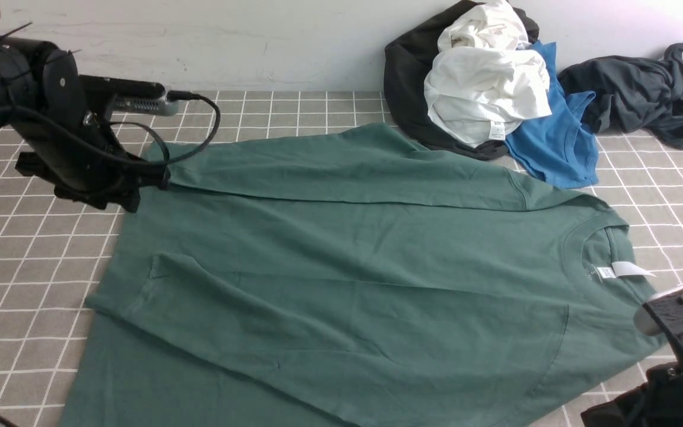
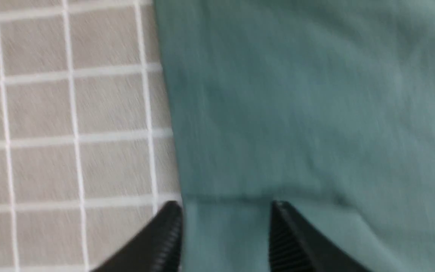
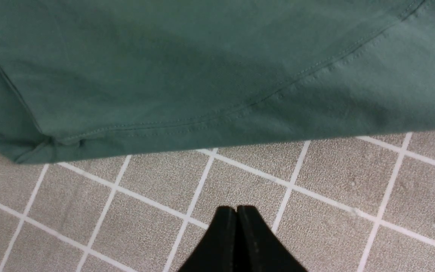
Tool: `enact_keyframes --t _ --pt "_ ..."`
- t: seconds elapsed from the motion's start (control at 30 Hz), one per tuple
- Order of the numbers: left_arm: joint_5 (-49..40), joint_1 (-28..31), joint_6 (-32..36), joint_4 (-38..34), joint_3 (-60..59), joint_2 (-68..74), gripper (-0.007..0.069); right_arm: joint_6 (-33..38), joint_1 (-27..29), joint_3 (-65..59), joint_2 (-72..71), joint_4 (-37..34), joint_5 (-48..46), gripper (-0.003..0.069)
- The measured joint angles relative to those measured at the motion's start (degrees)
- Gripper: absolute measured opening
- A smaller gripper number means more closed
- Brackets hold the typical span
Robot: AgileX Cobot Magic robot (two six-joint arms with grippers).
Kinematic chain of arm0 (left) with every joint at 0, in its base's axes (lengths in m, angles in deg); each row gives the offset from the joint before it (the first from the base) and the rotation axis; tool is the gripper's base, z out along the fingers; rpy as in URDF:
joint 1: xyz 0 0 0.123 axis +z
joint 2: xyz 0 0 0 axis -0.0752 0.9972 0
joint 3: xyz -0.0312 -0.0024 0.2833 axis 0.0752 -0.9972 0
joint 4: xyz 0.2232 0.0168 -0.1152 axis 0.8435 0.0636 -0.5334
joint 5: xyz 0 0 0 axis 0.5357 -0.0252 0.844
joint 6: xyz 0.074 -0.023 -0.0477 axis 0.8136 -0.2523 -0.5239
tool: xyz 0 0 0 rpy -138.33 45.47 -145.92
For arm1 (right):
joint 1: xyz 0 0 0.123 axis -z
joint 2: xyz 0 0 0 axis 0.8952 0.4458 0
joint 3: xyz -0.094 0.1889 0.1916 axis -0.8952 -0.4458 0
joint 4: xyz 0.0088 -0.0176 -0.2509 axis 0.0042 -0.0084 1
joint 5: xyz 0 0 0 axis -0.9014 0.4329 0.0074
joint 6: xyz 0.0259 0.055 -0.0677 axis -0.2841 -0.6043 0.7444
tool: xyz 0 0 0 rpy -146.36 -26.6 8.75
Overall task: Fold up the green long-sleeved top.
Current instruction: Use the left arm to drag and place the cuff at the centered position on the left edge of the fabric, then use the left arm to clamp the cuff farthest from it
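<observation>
Green top: flat on bench, centre, collar right, hem left, both sleeves laid across body. Your left gripper: at far-left hem corner, jaws released and apart, green fabric showing between them. Your right gripper: near right, over bare bench just beside top's edge, jaws clenched together on nothing. Check far right: clothes pile, black, white, blue; dark grey garment beside it.
</observation>
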State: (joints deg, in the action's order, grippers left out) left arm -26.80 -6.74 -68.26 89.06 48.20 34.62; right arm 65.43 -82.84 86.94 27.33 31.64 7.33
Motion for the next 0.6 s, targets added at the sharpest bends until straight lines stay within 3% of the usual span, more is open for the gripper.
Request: enact_keyframes --t 0.13,0.43,0.6 --pt "0.4 0.9 -2.9 0.4 8.7 5.7 0.0451 0.0 0.0 0.0 0.0 0.0 -0.1 -0.0013" --pt "7.8 3.3 -13.0 0.4 17.5 18.7 0.0468 0.0 0.0 0.0 0.0 0.0 0.2 -0.0013" --pt "10.6 4.2 -14.8 -0.7 22.2 23.6 0.0468 0.0 0.0 0.0 0.0 0.1 2.7 -0.0013"
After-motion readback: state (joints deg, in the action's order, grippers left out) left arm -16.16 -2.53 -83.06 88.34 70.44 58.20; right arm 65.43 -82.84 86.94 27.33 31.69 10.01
